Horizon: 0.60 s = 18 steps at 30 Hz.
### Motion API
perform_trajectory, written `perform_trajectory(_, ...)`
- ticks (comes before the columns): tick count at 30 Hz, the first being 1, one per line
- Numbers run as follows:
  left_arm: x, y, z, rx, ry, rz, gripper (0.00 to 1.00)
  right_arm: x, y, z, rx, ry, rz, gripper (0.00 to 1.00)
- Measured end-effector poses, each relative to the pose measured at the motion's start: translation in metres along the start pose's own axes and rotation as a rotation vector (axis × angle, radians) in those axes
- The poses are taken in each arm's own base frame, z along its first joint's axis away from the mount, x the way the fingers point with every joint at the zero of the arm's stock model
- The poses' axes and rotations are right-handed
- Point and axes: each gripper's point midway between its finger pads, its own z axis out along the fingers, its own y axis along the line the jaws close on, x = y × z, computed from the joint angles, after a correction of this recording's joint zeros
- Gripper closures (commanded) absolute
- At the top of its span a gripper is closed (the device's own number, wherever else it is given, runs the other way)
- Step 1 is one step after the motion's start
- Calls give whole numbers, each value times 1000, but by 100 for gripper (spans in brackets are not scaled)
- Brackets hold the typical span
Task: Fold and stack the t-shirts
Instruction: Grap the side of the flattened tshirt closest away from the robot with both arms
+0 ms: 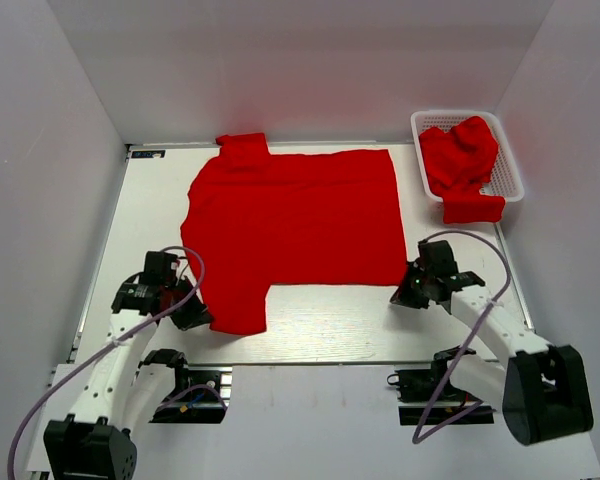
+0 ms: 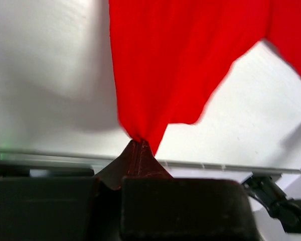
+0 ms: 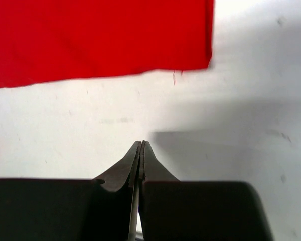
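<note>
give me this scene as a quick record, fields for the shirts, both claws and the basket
spread t-shirt: red, flat on the table, sleeves at the left, hem at the right
left claw: shut on the spread t-shirt at its near sleeve
right claw: shut, empty, apart from the shirt, by its near hem corner
basket: white mesh, far right corner
crumpled t-shirts: red, in the basket, count unclear, part hangs over the near rim
folded stack: none visible

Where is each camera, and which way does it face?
Top external: above, behind both visible arms, looking down on table, spread t-shirt, basket.
Left wrist: on the left arm, looking along left gripper, shut on t-shirt's sleeve.
Right wrist: on the right arm, looking along right gripper, shut, empty, toward t-shirt's hem.
All share the t-shirt.
</note>
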Motion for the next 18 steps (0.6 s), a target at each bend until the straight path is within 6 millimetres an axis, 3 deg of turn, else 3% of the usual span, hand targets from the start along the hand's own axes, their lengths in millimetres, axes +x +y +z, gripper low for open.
perform_trajectory(6,8,-7,-37,35,-23,0,100,23,-8,-24,28,59,2,100)
perform_trajectory(11,20,-4,-39,24,36,-8,100,40,-13,-30,39,128,7,100)
perform_trajectory(18,6,-25,-30,110,25,24,100,27,-9,-25,29,98,-32,100)
